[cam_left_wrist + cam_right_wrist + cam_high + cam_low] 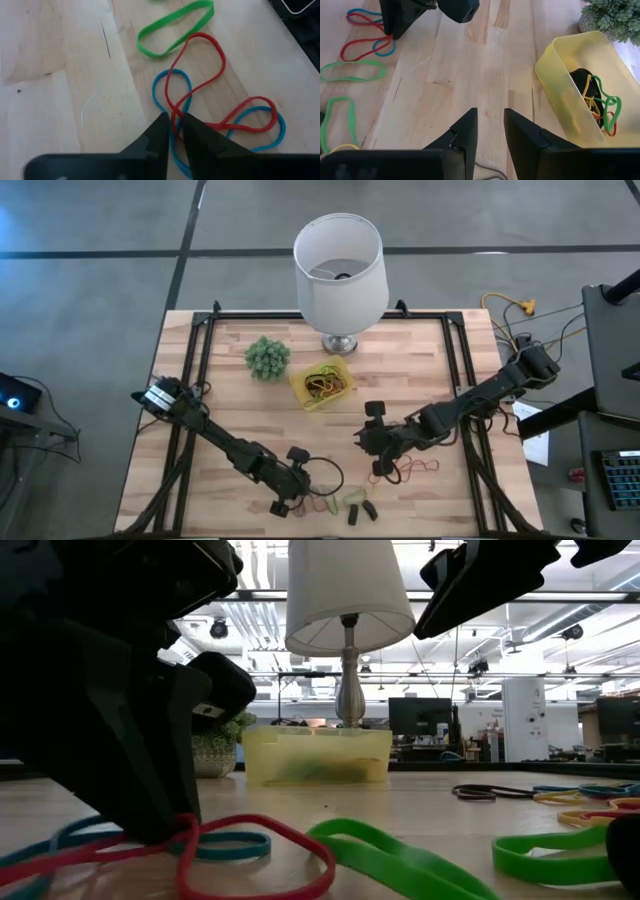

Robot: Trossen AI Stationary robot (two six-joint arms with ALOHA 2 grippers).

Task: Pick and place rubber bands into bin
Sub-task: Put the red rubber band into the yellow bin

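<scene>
Pickup step: left gripper (pixel 172 131) pinched shut on red band (pixel 200 75), well away from bin (pixel 321 383); next lift & carry to bin; right gripper (pixel 490 132) slightly open, empty

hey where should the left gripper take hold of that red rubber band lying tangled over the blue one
Pinch the red rubber band from straight above at its narrow waist, where its strands run close together. The left gripper already straddles that spot, fingers nearly closed. It lies flat and crosses the blue band, which may lift too.

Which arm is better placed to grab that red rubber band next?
Left. The left gripper is down on the red rubber band, fingers nearly closed around it. The right gripper hangs open above bare wood near the bin.
</scene>
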